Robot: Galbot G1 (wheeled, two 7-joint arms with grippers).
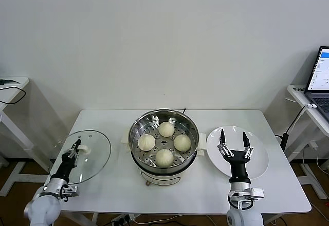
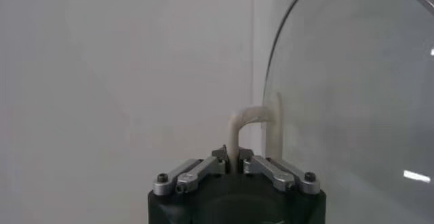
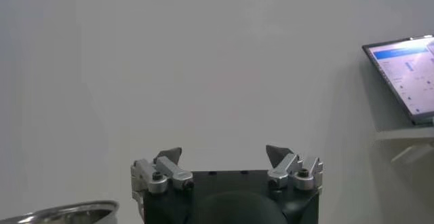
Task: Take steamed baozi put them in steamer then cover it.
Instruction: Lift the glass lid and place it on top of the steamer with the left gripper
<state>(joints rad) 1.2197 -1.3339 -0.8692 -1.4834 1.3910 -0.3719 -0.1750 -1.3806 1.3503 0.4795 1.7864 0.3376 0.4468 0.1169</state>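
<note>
All four cream-white dough buns [image 1: 164,143] sit in your shiny stainless-steel steamer pot [image 1: 163,152]. Left of it, your left gripper [image 1: 78,146] is clamped on the white handle [image 2: 253,127] of the round clear glass lid [image 1: 83,156]; the right gripper [image 1: 235,147] idles with jaws spread over the flat white plate [image 1: 259,155]. Next you probably lift the lid and centre it over the pot.

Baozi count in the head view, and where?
4, all on the perforated tray inside the steamer: far, left, right, near. The plate holds none; none look hidden.

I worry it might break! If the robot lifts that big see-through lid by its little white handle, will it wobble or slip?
The glass lid looks rigid, so it probably won't bend. The left gripper pinches only its thin white handle, so the wide lid may swing or tilt. Being glass, it would likely crack if dropped.
</note>
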